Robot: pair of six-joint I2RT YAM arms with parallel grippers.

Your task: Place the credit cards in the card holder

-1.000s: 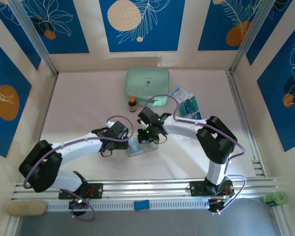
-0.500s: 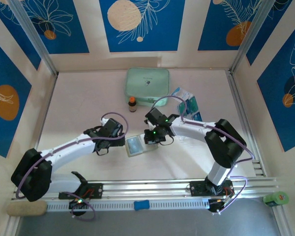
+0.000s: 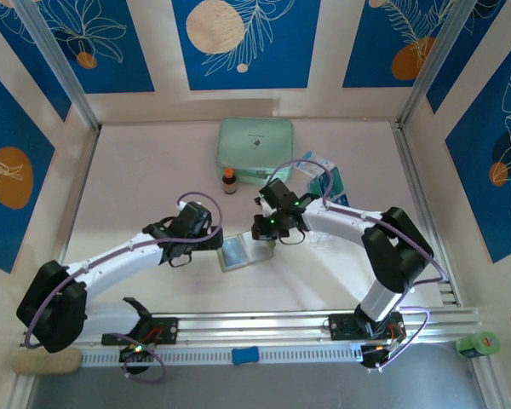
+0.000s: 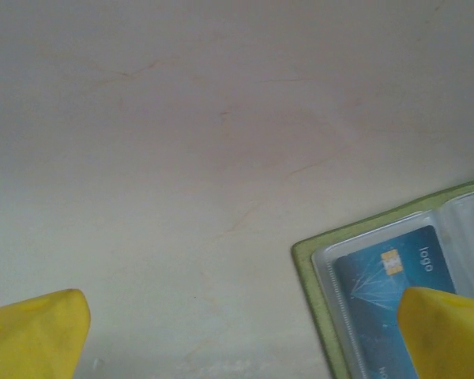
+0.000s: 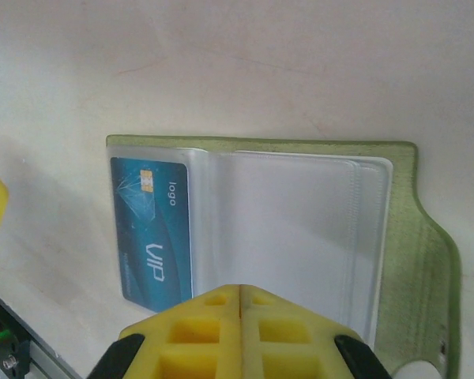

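Note:
The olive-green card holder [image 3: 236, 253] lies open on the table, clear pockets up. A blue credit card [image 5: 152, 229] sits in its left pocket; the right pockets [image 5: 300, 237] look empty. More teal credit cards [image 3: 330, 186] lie to the back right. My right gripper [image 5: 241, 290] is shut with nothing between its fingers, just above the holder's back edge. In the top view the right gripper [image 3: 266, 232] stands over the holder's back right part. My left gripper [image 4: 241, 339] is open over bare table; the holder's corner [image 4: 308, 260] is by its right fingertip [image 4: 446, 332].
A mint-green zip case [image 3: 255, 149] lies at the back centre, with a small brown bottle [image 3: 229, 181] in front of it. A clear packet with blue print [image 3: 313, 164] sits beside the loose cards. The pale table [image 3: 136, 170] has room at the left.
Both grippers have risen a little from the card holder, the right one also moving slightly toward the back right. The holder now lies mostly uncovered.

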